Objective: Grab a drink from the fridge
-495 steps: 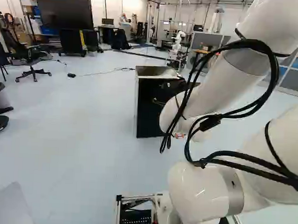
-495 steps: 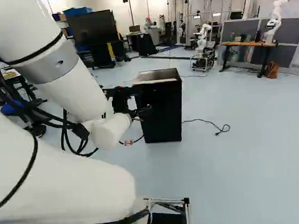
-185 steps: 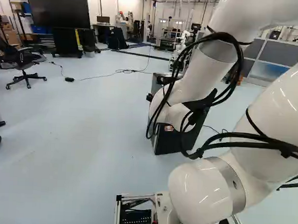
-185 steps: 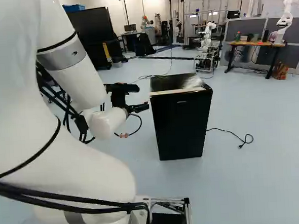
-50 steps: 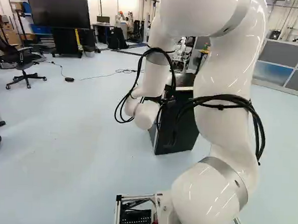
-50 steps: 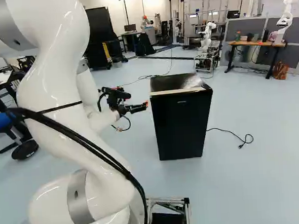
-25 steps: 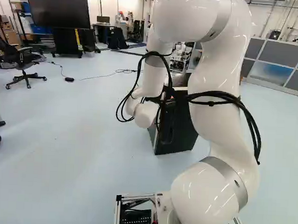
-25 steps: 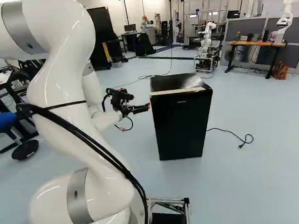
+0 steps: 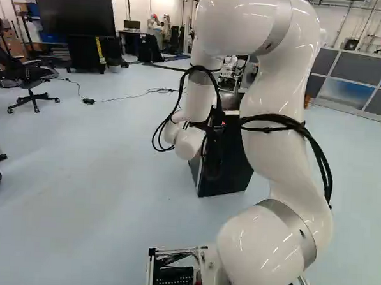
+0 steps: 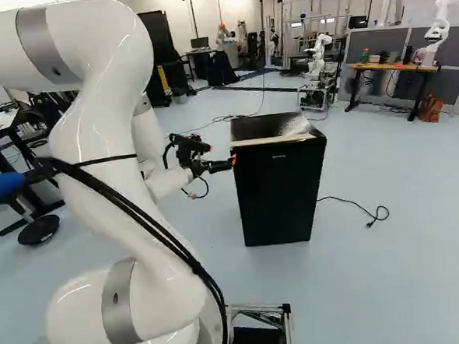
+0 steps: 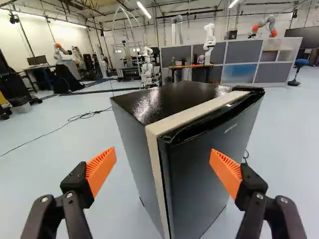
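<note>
Left base view: one smooth white arm (image 9: 267,150) partly hides one boxy black fridge (image 9: 232,173). Right base view: one black two-fingered gripper (image 10: 231,163) hangs beside it. Wrist view: two ridged orange pads (image 11: 101,169) stand wide apart, gripping nothing (glossy-topped fridge ahead, door (image 11: 199,184) shut).

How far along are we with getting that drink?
The approach looks mostly done: the open gripper faces the front corner of the fridge. In hand, likely, is lining up on the door, with nothing gripped yet. Left: opening the door, which looks closed, then finding and grabbing a drink; none shows.
</note>
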